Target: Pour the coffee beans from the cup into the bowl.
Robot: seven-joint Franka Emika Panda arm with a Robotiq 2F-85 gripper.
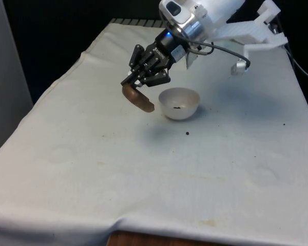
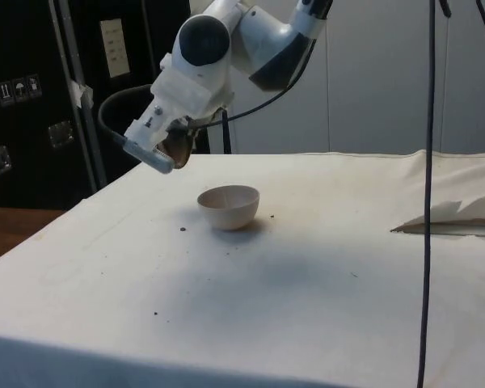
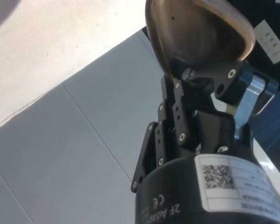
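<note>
1. Your black two-finger gripper (image 1: 135, 88) is clamped on the rim of a small brown cup (image 1: 138, 98), holding it clear of the table.
2. From the front, you can see the brown cup tipped well over, hanging just to the front view's left of a white round bowl (image 1: 179, 103), with its lower end close to the bowl's rim. The two do not touch.
3. Look at the wrist view: the cup (image 3: 200, 32) sits between the fingers (image 3: 214, 79), its coppery inside wall showing. No beans can be made out inside it there.
4. From the side camera, the cup (image 2: 178, 145) is mostly hidden behind the white arm (image 2: 202, 65), showing as a brown patch above and behind the bowl (image 2: 229, 206).
5. You will find the white bowl standing upright on the white cloth (image 1: 143, 174) that covers the table, about the middle of its width and towards the robot's end.
6. Inside the bowl, a few dark coffee beans (image 1: 177, 107) lie at the bottom.
7. One stray dark bean (image 1: 188, 134) rests on the cloth just in front of the bowl, apart from it. The side view shows one such speck (image 2: 183, 229) near the bowl and another (image 2: 156, 312) well away from it.
</note>
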